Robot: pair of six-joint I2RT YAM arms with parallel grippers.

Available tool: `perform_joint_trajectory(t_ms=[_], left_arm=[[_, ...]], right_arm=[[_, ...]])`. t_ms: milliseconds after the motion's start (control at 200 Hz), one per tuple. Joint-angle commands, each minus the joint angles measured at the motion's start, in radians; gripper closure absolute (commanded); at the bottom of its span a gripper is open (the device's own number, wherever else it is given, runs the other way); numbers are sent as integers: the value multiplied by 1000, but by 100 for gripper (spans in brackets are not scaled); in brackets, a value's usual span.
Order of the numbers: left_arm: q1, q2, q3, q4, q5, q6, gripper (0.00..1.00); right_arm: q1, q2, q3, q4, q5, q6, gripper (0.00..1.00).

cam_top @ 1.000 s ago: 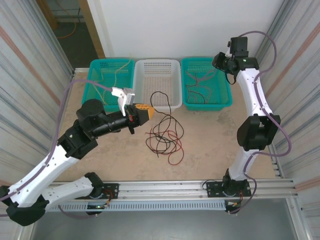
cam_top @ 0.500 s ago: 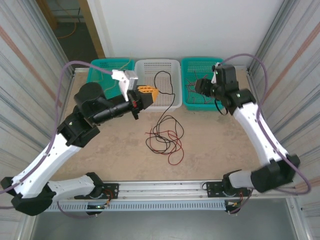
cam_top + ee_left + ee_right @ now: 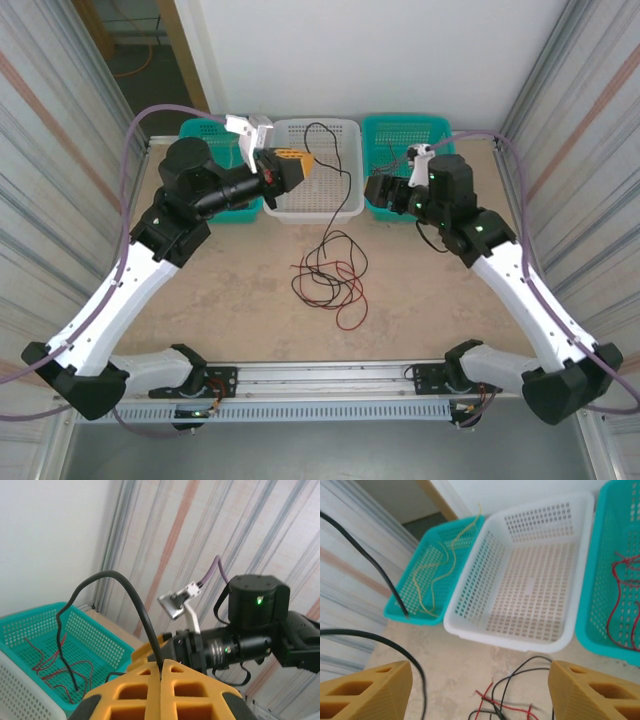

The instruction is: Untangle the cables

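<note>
Toward twelve o'clock the left gripper [image 3: 303, 164] holds up a pinched black cable [image 3: 146, 621] from the knot of cables [image 3: 330, 280] left at centre, right gripper [image 3: 375, 190] wide and empty at two, side baskets [image 3: 395, 119] already holding some.

Black cable [image 3: 142, 611] is up in the air, pinched in the left gripper [image 3: 303, 163] and looping over the white basket [image 3: 315, 212]. Its length drops into the tangle of black and red cables [image 3: 330, 280] loose on the table. More red cables [image 3: 611, 611] lie in the right teal basket [image 3: 594, 555], pale yellow cables [image 3: 444, 570] in the left teal basket [image 3: 420, 621].
</note>
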Motion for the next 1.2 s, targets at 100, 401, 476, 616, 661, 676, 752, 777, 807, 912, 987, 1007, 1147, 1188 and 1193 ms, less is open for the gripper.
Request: perform_joint_trajectory(t_ms=[100,401,476,616,661,676,752,777,807,912,987,1007,1147,1188,1193], left_arm=[[50,123,134,-39,-147,4,100],[95,407,334,-94,-310,32,100],[121,481,386,-102,-308,14,100],[154,574,440,-153,-272,-36,52],[154,566,409,-134,-273,-45,45],[153,561,396,-126,-274,-48,43],[152,527,339,-102,-307,-55,38],[150,517,327,-112,-329,-56,37],[150,506,318,-126,-346,-57,37],[150,454,282,-176,-348,-46,39],[145,382,212,-178,-326,-48,41],[141,357,186,-177,-324,-45,42],[93,164,-28,-164,-359,-16,42],[82,107,-94,-167,-372,-18,41],[81,99,-102,-168,-373,-20,41]], right_arm=[[54,34,-36,-21,92,69,31],[136,21,-86,-168,230,58,33],[145,12,-100,-170,234,65,33],[152,8,-105,-189,253,72,33],[152,9,-106,-196,260,72,32],[151,10,-106,-199,263,72,32],[152,22,-112,-211,270,71,32],[152,28,-114,-213,270,70,32],[151,40,-117,-216,269,70,32],[152,98,-111,-237,244,70,33],[161,142,-104,-251,231,82,35],[169,151,-107,-249,231,85,36],[234,210,-146,-168,210,137,37],[258,238,-147,-149,214,151,37],[262,241,-147,-147,216,151,38]])
